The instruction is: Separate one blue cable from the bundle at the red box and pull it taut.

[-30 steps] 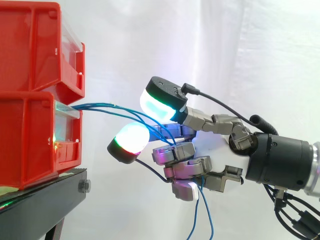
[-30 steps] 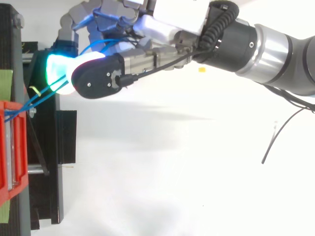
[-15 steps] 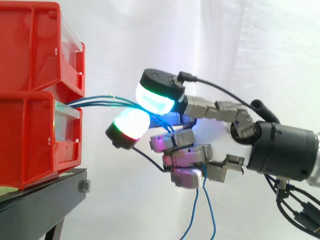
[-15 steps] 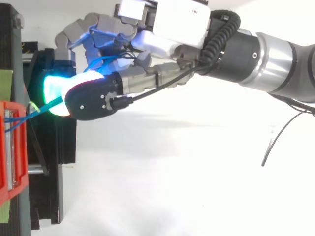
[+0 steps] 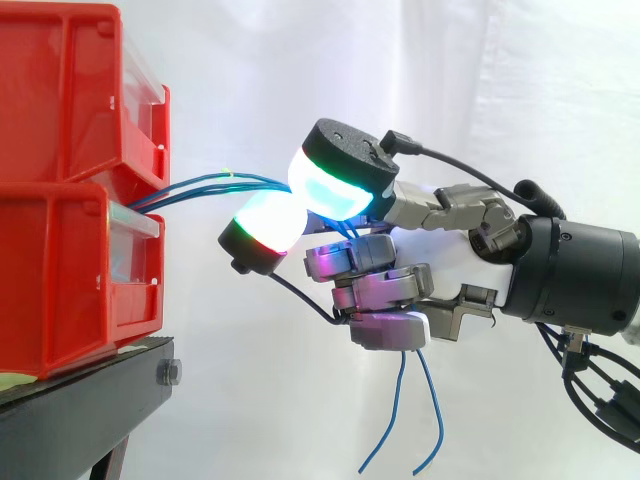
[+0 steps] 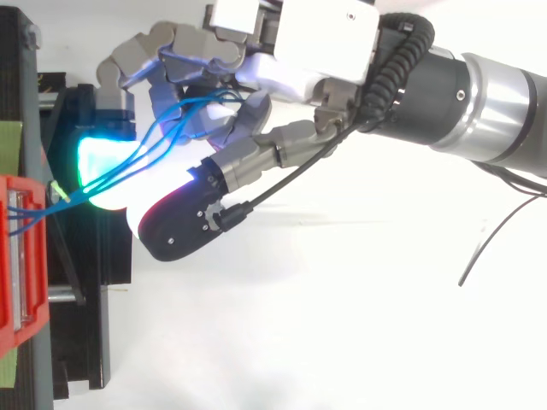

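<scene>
Several thin blue cables [image 5: 215,185] leave the lower red box [image 5: 70,270] and run right, nearly straight, into my hand [image 5: 450,285]. In the top view the blue cables [image 6: 128,166] fan from the red box [image 6: 21,256] up to the curled fingers [image 6: 184,51]. My hand is shut on the cables: they pass beside the glowing thumb pad [image 5: 335,185] and over a finger pad [image 5: 265,230], then behind the curled fingers. Two loose cable ends [image 5: 410,415] hang below the hand.
A second red box [image 5: 70,90] is stacked on the lower one. Both rest on a black stand [image 5: 90,400] at the left. A white curtain hangs behind. A dark stray cable [image 6: 491,243] lies at the right in the top view.
The hand has drawn slightly right and up, away from the box. The cables run straighter now. In the top view the thumb has swung down, off the cable line.
</scene>
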